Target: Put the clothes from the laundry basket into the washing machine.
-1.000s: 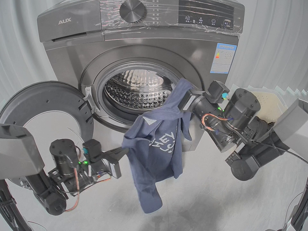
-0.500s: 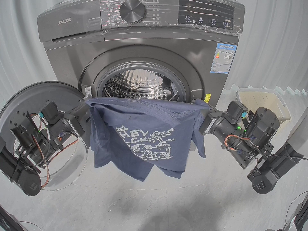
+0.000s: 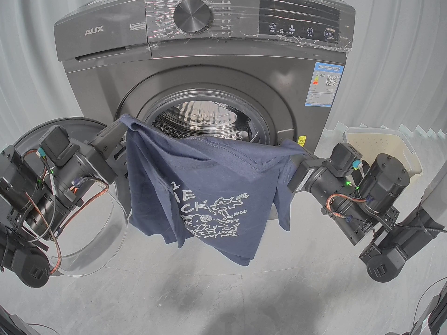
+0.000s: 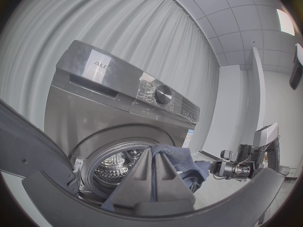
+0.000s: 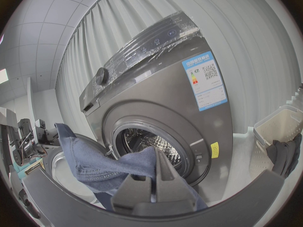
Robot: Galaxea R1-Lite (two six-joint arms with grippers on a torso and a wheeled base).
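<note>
The navy T-shirt [image 3: 205, 187] hangs spread before the washing machine [image 3: 205, 66], outside its open drum [image 3: 205, 117]. The left gripper [image 3: 122, 125] and the right gripper [image 3: 298, 157] are each clamped on one upper corner. The laundry basket [image 3: 409, 150] (right of the washing machine) holds a dark garment [image 5: 284, 153].

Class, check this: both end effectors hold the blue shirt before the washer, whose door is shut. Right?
No: the door is open, as the head view shows. The left end effector and right end effector do hold the shirt before the washer.
</note>
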